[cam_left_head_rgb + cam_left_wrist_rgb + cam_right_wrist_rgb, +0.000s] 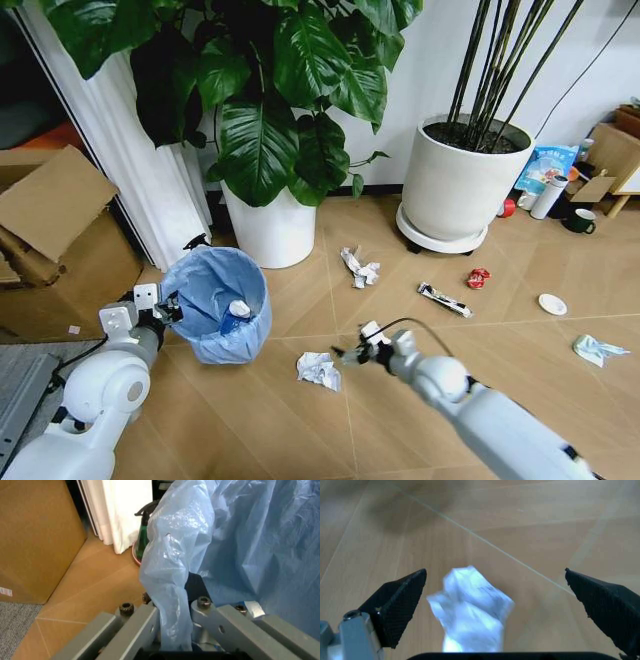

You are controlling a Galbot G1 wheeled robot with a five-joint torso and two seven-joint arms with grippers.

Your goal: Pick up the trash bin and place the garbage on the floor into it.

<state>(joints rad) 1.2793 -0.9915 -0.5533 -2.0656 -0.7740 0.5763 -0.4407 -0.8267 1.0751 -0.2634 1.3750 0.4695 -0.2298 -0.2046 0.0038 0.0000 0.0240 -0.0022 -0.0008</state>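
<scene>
The bin's own wall is hidden under its crinkly blue bag, and in the left wrist view the bag fills most of the frame, so the rim the left gripper (175, 630) bites on cannot be seen directly. What shows there is a fold of blue plastic pinched tight between the two grey fingers (137, 628), with the fingers closed narrowly on it. In the head view the left arm reaches forward from the lower left, its gripper (168, 308) at the near-left edge of the trash bin (215, 310), which is held up off the floor (300, 420) in front of a white plant pot (268, 228). A small bottle (234, 316) lies inside the bin, partly covered by the bag.

The right arm stretches in from the lower right, its elbow cut off by the frame. Its gripper (352, 352) hangs low just beside a crumpled white paper (319, 370). In the right wrist view the black fingertips (402, 600) are spread wide on either side of the paper (470, 611), not touching it; the paper's lower part is hidden by the gripper body.

Further off on the floor lie another crumpled paper (360, 267), a dark wrapper (444, 299), a red scrap (478, 278), a white disc (552, 304) and a teal tissue (596, 349), all well apart.
</scene>
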